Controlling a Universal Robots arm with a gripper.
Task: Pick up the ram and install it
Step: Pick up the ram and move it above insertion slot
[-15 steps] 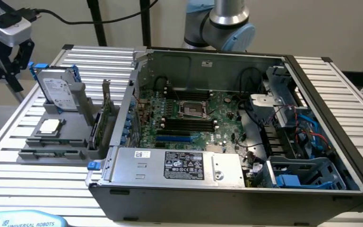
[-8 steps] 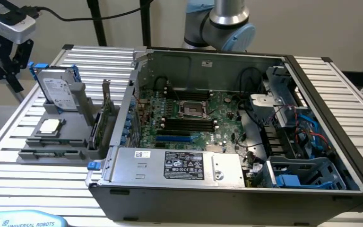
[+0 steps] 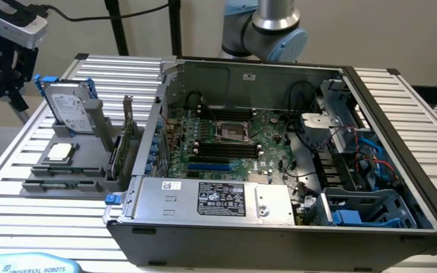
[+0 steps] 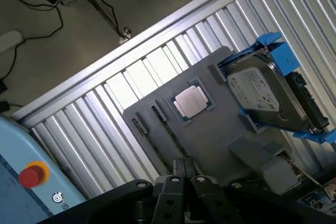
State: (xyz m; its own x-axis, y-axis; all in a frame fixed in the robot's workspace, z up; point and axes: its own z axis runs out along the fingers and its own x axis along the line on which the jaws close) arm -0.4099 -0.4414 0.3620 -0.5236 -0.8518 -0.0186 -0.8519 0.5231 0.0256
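Observation:
The ram (image 3: 61, 184) lies lengthwise in the front slot of a grey parts holder (image 3: 32, 170) on the slatted table, at the exterior view's left. In the wrist view it is a thin dark strip (image 4: 169, 129) seen edge-on in the holder, beside the square silver processor chip (image 4: 190, 101). My gripper (image 3: 4, 74) hangs high beyond the holder's far left corner, well above the table. Its two fingertips (image 4: 178, 167) meet with nothing between them, low in the wrist view. The motherboard's black memory slots (image 3: 226, 151) lie inside the open computer case.
A hard drive in a blue bracket (image 3: 70, 108) stands on the holder's back. A green expansion card (image 3: 123, 145) stands upright in the holder's right side, next to the case wall (image 3: 154, 131). A teach pendant with a red button (image 4: 32, 176) lies near the table's front edge.

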